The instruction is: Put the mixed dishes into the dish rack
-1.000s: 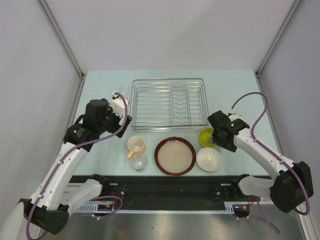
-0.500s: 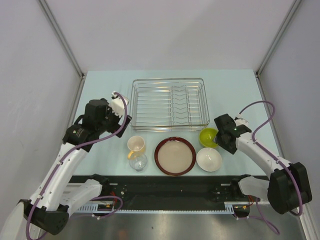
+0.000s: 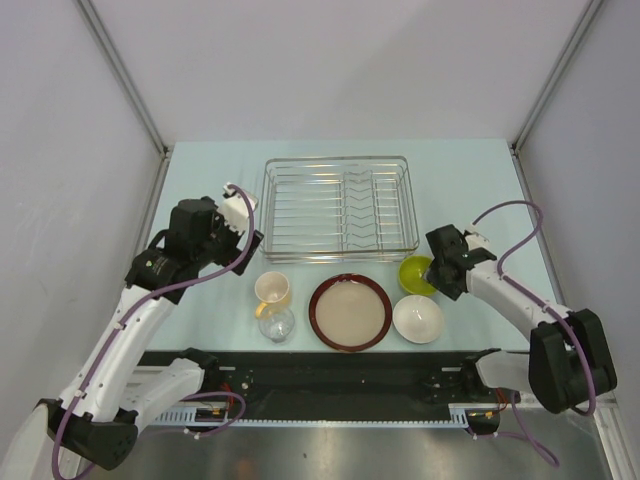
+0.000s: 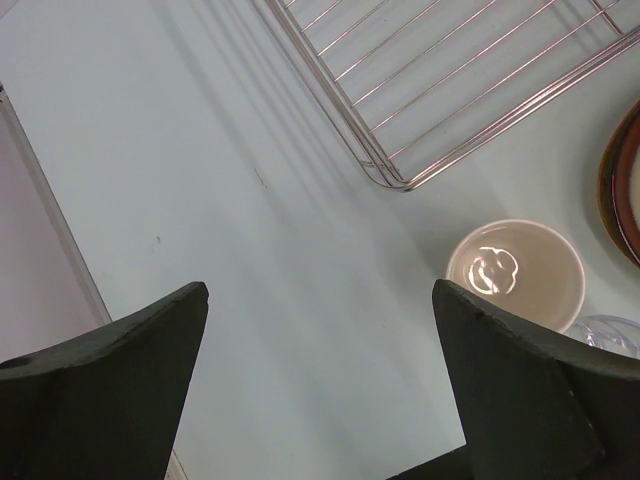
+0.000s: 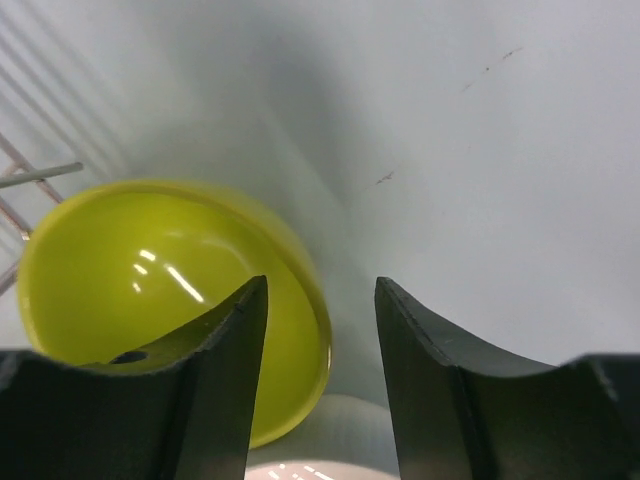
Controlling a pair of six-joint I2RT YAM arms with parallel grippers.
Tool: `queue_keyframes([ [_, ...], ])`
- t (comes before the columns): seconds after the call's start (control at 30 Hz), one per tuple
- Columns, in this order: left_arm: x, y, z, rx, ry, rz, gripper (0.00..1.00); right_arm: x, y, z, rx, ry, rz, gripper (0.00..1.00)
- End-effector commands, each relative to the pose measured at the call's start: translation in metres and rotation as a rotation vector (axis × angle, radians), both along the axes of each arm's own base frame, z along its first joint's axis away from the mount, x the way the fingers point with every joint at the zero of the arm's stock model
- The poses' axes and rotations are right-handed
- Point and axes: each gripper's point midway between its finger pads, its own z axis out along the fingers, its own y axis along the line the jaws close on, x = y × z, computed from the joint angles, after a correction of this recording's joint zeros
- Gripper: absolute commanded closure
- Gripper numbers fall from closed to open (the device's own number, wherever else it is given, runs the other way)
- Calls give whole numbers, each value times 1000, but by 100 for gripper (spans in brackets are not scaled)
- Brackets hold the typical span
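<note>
Since a second ago, the right gripper [image 3: 436, 270] has drawn in against the right rim of the small lime-green bowl [image 3: 413, 272]; the left gripper [image 3: 243, 232] has not shifted. The bowl sits on the table [image 3: 470, 190] just near of the dish rack [image 3: 340, 257], with the white bowl [image 3: 418, 318] nearer still.

Left wrist: fingers [image 4: 110, 360] spread wide and empty above bare table, with the rack's corner [image 4: 398, 182], cream-yellow mug [image 4: 515, 272] and clear glass [image 4: 612, 336] to the right.

Right wrist: the partly parted fingers [image 5: 225, 350] straddle the green bowl's [image 5: 140, 280] rim without clamping it.
</note>
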Motion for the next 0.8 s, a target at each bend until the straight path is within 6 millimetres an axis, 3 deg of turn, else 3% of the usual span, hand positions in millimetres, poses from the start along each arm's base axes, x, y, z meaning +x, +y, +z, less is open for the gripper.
queue_keyframes([
  [0.0,2,0,19,-10,-58,-1,0,5,1,-11,-10,1,-10,51],
  [0.1,2,2,19,-3,-64,3,0,4,-1,-12,-12,-2,-14,59],
  [0.37,3,-2,22,-22,-66,-2,0,6,-9,4,-40,-51,-4,100],
  [0.57,1,-1,18,-23,-65,-4,0,-2,-14,51,-91,-103,44,100],
  [0.6,1,-2,17,-25,-65,-6,0,-12,-17,54,-119,-72,57,100],
  [0.63,2,-3,17,-28,-67,-6,0,-10,-16,71,-136,-106,67,100],
  [0.77,4,-7,14,-42,-55,-9,0,-28,-13,94,-196,-84,124,100],
])
